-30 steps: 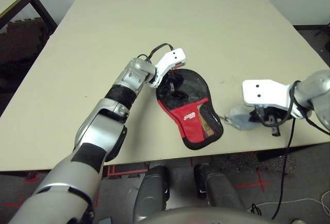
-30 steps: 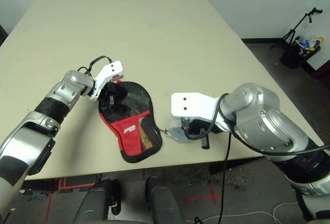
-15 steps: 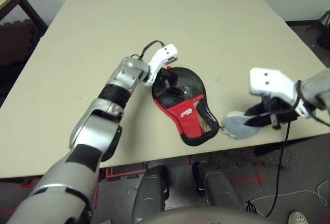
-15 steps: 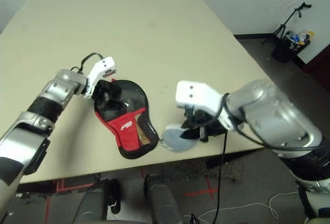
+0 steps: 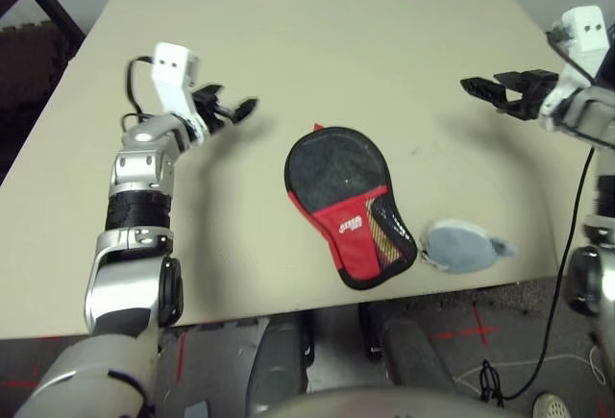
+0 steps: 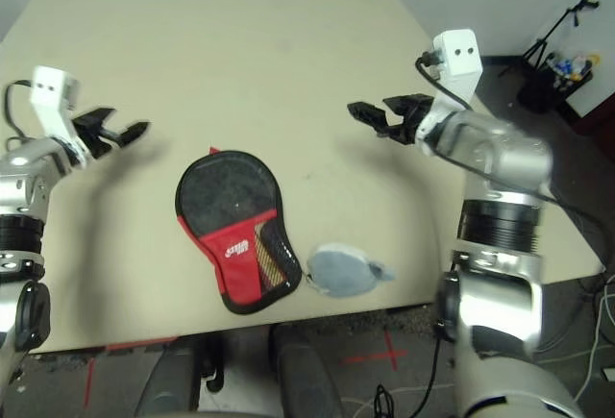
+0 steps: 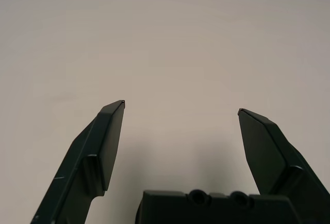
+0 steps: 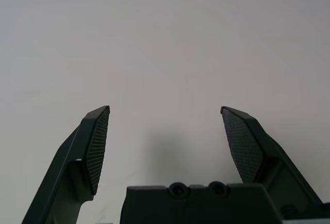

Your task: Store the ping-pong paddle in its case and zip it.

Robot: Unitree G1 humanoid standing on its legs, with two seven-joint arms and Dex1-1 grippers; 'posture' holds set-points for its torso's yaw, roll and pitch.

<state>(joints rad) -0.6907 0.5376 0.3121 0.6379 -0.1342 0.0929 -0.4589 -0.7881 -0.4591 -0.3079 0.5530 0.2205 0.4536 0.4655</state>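
We hold our left gripper (image 5: 235, 108) and right gripper (image 5: 483, 86) spread wide and empty at the frame's sides, since the paddle-shaped black-and-red fabric case (image 5: 348, 202) at lower centre looks zipped shut.

matt fabric case (image 5: 346, 202), smooth table (image 5: 317, 43)

From my seat, the case (image 5: 346, 200) lies flat on the table (image 5: 317, 34) near its front edge, roughly midway between my two arms. Just to its right, close beside its lower end, sits a small soft lump (image 5: 461, 247). My left gripper (image 5: 233, 110) hangs above the table left of the case, my right gripper (image 5: 478, 86) well off to the right and farther back.
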